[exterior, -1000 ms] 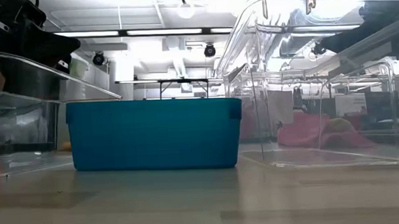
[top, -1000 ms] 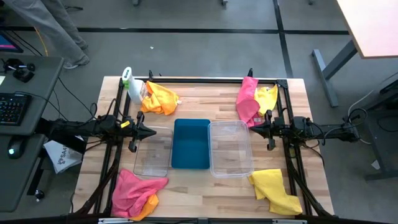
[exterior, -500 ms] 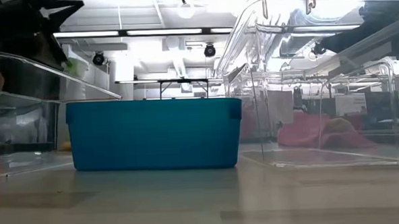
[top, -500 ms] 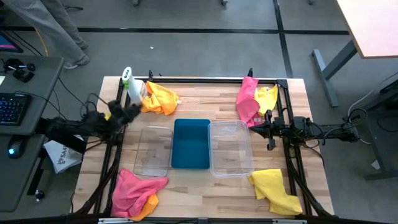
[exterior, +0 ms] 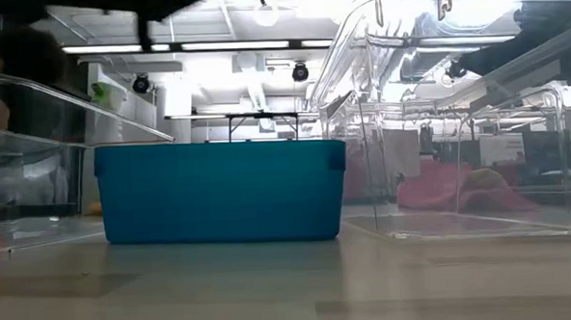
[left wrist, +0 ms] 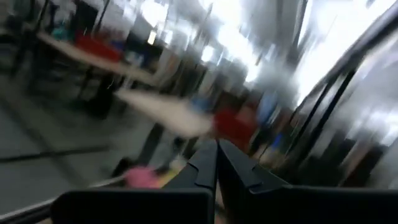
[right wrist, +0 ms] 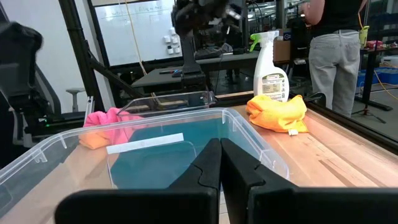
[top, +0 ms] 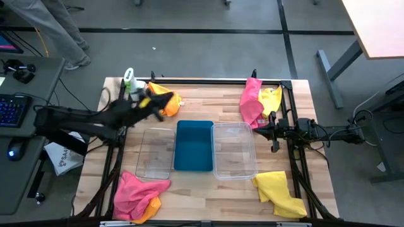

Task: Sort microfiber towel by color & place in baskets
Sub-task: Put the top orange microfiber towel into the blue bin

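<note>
Left hand [top: 153, 103]: we find it over the far left of the bench [top: 208, 192], above the orange towel [top: 165, 101]; the left wrist view shows its fingers [left wrist: 202, 167] pressed together, holding nothing.
Right hand [top: 259, 132]: we see it beside the right clear basket [top: 235, 150], at that basket's right wall; the right wrist view shows its fingers [right wrist: 208, 163] closed tight, empty.
Baskets: three in a row at mid-bench, side by side. Left clear basket [top: 154, 152], blue basket [top: 194, 146] in the middle, right clear basket on the right. We see no cloth in any of them.
Orange towel: far left, just beside the spray bottle [top: 131, 83].
Pink towel [top: 251, 101]: far right corner, draped next to a yellow towel [top: 272, 97].
Near-left pile: pink towel [top: 134, 191] with an orange towel [top: 151, 206] tucked at its near edge.
Near-right: second yellow towel [top: 278, 192], lying alone, just off the right clear basket's corner.
Person [right wrist: 334, 43]: standing beyond the bench, seen in the right wrist view.
</note>
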